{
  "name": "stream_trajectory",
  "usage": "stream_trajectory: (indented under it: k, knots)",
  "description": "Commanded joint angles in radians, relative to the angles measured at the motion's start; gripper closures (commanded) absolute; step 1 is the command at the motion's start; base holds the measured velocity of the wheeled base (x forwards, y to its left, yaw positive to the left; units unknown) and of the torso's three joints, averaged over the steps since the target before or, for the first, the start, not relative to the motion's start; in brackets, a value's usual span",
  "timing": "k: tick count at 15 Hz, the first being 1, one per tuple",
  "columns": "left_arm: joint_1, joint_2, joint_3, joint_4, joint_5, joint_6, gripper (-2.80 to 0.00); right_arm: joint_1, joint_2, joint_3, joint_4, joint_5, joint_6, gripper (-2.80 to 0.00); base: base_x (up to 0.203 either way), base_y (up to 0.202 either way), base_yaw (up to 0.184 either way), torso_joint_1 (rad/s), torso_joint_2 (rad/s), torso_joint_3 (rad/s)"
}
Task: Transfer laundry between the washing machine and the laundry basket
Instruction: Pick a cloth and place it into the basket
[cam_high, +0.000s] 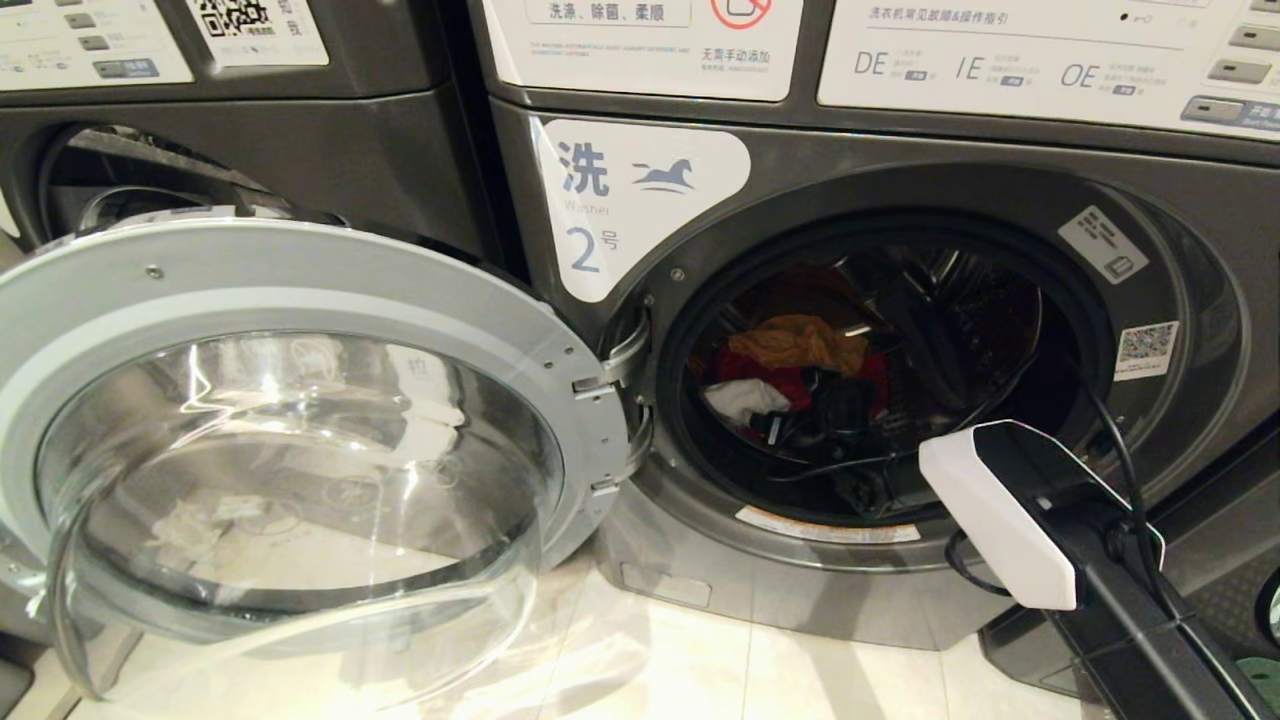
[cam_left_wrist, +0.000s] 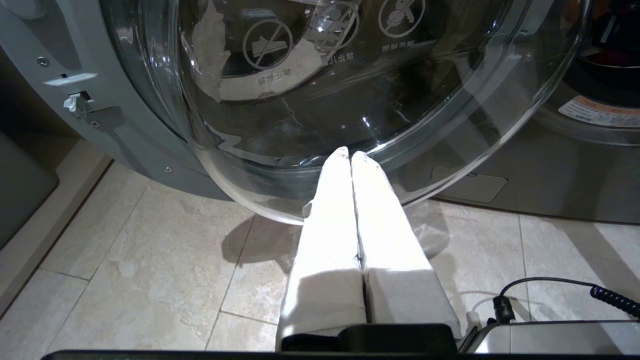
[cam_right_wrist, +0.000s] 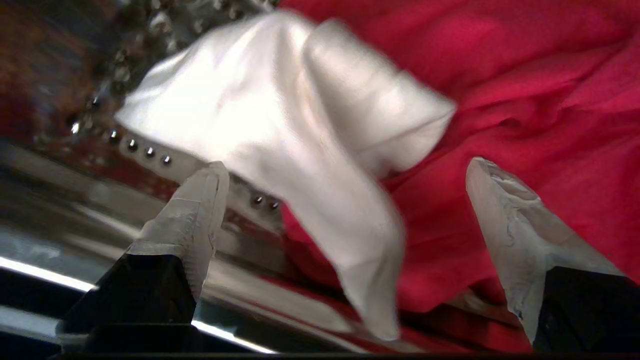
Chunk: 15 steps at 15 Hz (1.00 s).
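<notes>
Right wrist view shows the right gripper (cam_right_wrist: 345, 170) spread wide inside the washing machine (cam_high: 880, 200), straddling the white garment (cam_right_wrist: 280, 120) on the red garment (cam_right_wrist: 525, 75); next it likely must advance and pinch, while the left gripper (cam_left_wrist: 350, 155) hangs pressed together.

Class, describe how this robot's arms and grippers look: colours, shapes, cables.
The right arm is black with a white, rounded-edge cover near the wrist, and thin black cables loop alongside it. The right gripper has two pale, translucent wedge-shaped fingers on black mounts. The left gripper has two long white tapered fingers on a black base, with a black cable nearby.
</notes>
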Motion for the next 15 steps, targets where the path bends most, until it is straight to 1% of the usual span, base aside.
stream_trajectory:
  k: [1, 6, 11, 13, 15]
  knots:
    - [0.000, 0.000, 0.000, 0.000, 0.000, 0.001, 0.00, 0.002, 0.001, 0.001, -0.004, 0.002, 0.000, 0.00, 0.000, 0.000, 0.000, 0.000, 0.00, 0.000]
    - [0.000, 0.000, 0.000, 0.000, 0.000, 0.001, 0.00, 0.018, 0.014, 0.001, -0.002, 0.001, -0.001, 0.00, 0.000, 0.000, 0.000, 0.000, 0.00, 0.000]
    - [0.000, 0.000, 0.000, 0.000, 0.000, 0.001, 0.00, 0.010, -0.024, 0.003, -0.001, -0.008, -0.002, 0.00, 0.000, 0.000, 0.000, 0.000, 0.00, 0.000]
    - [0.000, 0.000, 0.000, 0.000, 0.000, 0.001, 0.00, 0.006, -0.075, 0.044, -0.004, -0.012, -0.005, 0.00, 0.000, 0.000, 0.000, 0.000, 0.00, 0.000]
    - [0.000, 0.000, 0.000, 0.000, 0.000, 0.001, 0.00, 0.002, -0.157, 0.149, -0.015, -0.013, -0.010, 0.00, 0.000, 0.000, 0.000, 0.000, 0.00, 0.000]
